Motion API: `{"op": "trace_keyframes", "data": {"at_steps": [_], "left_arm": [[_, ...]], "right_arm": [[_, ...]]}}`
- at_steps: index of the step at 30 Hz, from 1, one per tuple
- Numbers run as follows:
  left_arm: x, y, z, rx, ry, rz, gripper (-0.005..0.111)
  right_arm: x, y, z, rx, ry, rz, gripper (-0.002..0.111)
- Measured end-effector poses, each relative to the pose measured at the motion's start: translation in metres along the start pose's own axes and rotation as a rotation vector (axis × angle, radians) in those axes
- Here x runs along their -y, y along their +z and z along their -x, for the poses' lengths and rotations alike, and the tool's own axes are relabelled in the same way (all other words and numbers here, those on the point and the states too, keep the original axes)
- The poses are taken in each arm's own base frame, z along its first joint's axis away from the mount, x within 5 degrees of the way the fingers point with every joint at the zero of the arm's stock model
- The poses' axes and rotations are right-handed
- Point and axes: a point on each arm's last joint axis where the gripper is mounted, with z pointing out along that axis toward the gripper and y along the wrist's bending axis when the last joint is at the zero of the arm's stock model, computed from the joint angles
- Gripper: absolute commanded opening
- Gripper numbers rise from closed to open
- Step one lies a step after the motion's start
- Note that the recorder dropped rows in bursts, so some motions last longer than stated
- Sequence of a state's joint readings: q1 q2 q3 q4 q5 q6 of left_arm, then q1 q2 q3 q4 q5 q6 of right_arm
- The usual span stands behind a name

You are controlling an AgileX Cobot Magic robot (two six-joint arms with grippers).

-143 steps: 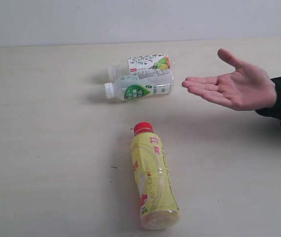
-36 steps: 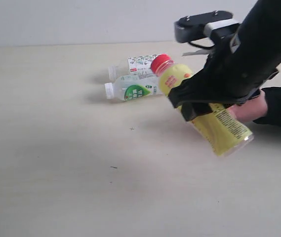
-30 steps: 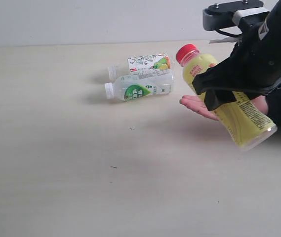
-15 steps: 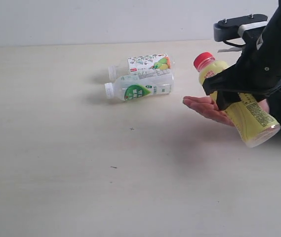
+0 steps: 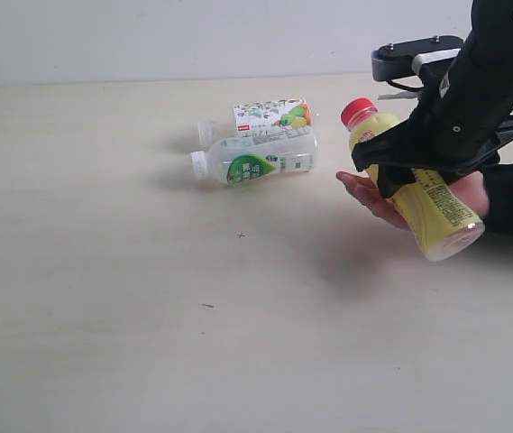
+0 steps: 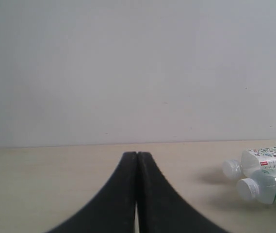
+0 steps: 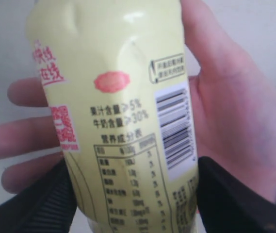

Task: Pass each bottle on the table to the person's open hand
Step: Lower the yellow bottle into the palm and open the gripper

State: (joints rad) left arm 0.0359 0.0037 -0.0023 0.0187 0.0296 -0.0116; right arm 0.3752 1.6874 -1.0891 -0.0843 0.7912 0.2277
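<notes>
The right gripper [image 5: 407,173] clamped the yellow bottle [image 5: 432,216] around its middle and hid that stretch of label. The bottle's red cap tilted toward 11 o'clock. Under it lay the person's open hand [image 5: 369,191], palm mostly covered, so whether the bottle touched it was unclear. All this sat at 3 o'clock on the table [image 5: 103,298]. Near 12 o'clock lay the green-label bottle [image 5: 256,161], with the fruit-print bottle [image 5: 270,115] just behind. Bare tabletop spread from 6 to 9 o'clock. The left gripper [image 6: 137,194] was pressed closed and empty, its base cut off.
</notes>
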Motion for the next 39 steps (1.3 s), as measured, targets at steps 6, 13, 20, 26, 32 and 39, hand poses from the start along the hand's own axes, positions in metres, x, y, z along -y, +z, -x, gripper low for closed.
{"op": "trace_keyframes", "data": {"at_steps": [6, 13, 20, 26, 32, 39], "left_arm": [[0.0000, 0.0000, 0.0000, 0.000, 0.000, 0.000, 0.000], [0.0000, 0.0000, 0.0000, 0.000, 0.000, 0.000, 0.000], [0.0000, 0.0000, 0.0000, 0.000, 0.000, 0.000, 0.000], [0.0000, 0.0000, 0.0000, 0.000, 0.000, 0.000, 0.000], [0.0000, 0.0000, 0.0000, 0.000, 0.000, 0.000, 0.000], [0.0000, 0.0000, 0.0000, 0.000, 0.000, 0.000, 0.000]], "right_arm": [[-0.0004, -0.0010, 0.0025, 0.010, 0.021, 0.002, 0.000], [-0.0001, -0.0010, 0.0026, 0.011, 0.022, -0.001, 0.023], [0.0000, -0.0010, 0.0026, 0.012, 0.022, -0.002, 0.065], [0.0000, -0.0010, 0.0026, 0.012, 0.022, -0.002, 0.076], [0.0004, -0.0010, 0.0027, 0.013, 0.018, -0.006, 0.076], [0.0001, -0.0032, 0.0058, 0.028, 0.018, -0.005, 0.076]]}}
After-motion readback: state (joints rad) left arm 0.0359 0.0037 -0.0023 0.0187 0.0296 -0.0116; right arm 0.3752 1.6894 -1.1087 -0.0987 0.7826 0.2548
